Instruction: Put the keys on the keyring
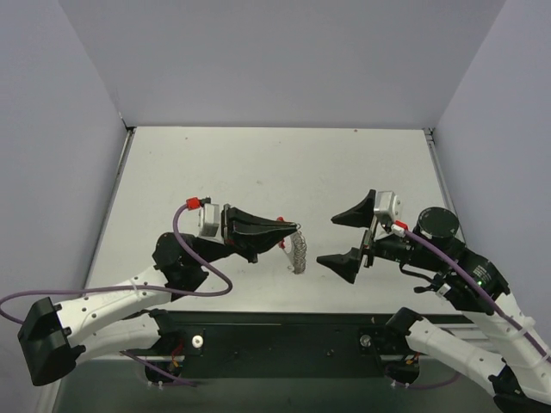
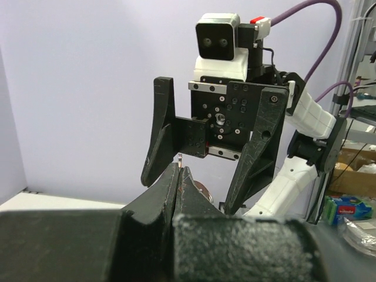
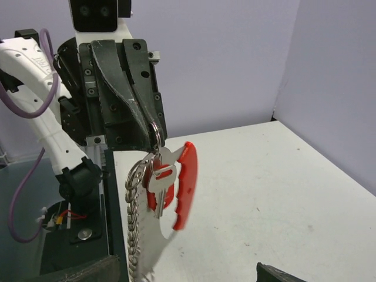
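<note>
Jaws of the left gripper (image 3: 154,134) are together, clamped on the thin wire loop at the top of the keyring (image 3: 185,187), in the air over the middle of the near edge of the counter (image 1: 258,163). Below the loop hang the red piece, the chain (image 3: 136,229) and one of the keys (image 3: 158,178), which seems to be threaded on already. The right gripper (image 1: 326,239) faces it, jaws wide apart, holding nothing. I judge the bundle light but loose: the chain is limp and will swing, while the key is stiff, smooth and slippery. Its flat head seems the best place to take hold.
</note>
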Controlling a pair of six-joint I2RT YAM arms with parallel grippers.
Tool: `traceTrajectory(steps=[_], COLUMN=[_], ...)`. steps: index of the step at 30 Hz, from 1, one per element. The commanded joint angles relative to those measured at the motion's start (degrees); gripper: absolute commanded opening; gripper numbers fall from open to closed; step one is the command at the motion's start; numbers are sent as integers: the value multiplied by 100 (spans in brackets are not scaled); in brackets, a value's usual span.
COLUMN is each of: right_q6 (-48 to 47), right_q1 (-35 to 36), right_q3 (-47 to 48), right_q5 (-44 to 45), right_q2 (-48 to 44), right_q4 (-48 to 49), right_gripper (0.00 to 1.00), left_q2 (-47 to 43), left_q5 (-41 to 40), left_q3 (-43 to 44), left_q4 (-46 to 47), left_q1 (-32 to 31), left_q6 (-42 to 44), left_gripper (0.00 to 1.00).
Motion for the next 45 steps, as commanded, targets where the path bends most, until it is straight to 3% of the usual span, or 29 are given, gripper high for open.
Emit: traceTrajectory(steps=[1,10,16,20,25,29,34,39,45], right_q6=[28,64,186,318,389,424,503,599,828], right_q1=[-16,-25,-78,-122,-157,-192,-210,-210,-210], right_q3=[-104,-332,-631,-684,-719,-711,-842,-1184,-1457], right_q5=[366,612,911,1017,1017,903,797,560,297], right_q2=[-288,-208,-252,-182,-156,-155,-199,-314,-375], right_q4=[485,564,573,547,520,415,336,327,353], right_gripper=[100,100,100,100,100,100,100,100,100], left_q2=[-254,78,894,1747,3038,3515,3928,4254,3729], left_q5=[-268,-637,-1655,-2752,-2887,-3510,-3486,-3248,-3747], left_q3=[45,97,133,789,1713,2136,1857,1347,292], left_q4=[-388,-1196,-1671,-2031,-2155,-2085,-1856,-2014,-1856], left_q1=[38,46,55,125,178,178,178,135,-102], left_q6=[310,679,1162,1435,1506,1759,1910,1410,943], left_gripper=[0,0,0,0,0,0,0,0,0])
